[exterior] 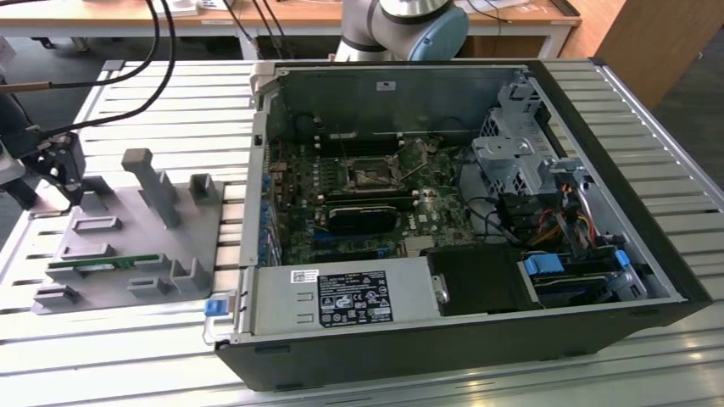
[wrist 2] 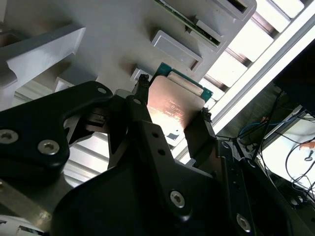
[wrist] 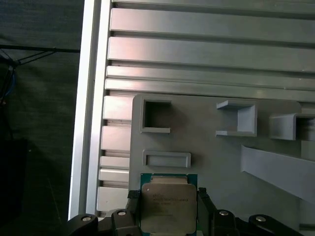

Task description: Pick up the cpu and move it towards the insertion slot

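The gripper (wrist 2: 173, 102) clamps the cpu (wrist: 165, 206), silvery square top with green rim

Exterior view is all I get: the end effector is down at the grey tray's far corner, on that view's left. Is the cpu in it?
Observer: Yes. In both wrist views the cpu sits between the fingers of the end effector, one finger against each opposite edge, silvery top facing the cameras.
Operator: Is it off the tray yet?
Observer: I cannot tell its height. In the first wrist view it is over the grey tray, close beside a shallow rectangular recess near the tray's edge.
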Motion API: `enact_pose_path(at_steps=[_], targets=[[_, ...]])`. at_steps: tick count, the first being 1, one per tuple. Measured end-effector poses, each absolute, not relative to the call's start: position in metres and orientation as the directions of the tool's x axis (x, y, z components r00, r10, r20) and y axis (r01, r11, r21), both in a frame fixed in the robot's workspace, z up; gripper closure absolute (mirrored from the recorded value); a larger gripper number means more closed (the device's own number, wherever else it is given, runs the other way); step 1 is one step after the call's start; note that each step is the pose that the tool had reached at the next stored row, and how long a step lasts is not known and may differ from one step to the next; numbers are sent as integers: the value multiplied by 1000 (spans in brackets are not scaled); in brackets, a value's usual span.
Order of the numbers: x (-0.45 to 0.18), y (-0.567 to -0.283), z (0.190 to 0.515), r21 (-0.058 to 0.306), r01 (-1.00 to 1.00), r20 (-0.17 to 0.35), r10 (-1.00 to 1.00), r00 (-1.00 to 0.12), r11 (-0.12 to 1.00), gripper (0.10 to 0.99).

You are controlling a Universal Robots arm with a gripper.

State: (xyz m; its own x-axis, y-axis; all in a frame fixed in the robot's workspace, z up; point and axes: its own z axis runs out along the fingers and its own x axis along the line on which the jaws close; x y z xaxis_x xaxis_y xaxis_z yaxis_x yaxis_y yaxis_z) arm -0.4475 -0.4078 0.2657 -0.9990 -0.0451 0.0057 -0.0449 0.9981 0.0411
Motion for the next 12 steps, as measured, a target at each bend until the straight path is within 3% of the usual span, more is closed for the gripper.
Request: enact_pose_path(at_steps=[12], targets=[[-448,-408,270,41,-45,6,-45,-999,998,545]])
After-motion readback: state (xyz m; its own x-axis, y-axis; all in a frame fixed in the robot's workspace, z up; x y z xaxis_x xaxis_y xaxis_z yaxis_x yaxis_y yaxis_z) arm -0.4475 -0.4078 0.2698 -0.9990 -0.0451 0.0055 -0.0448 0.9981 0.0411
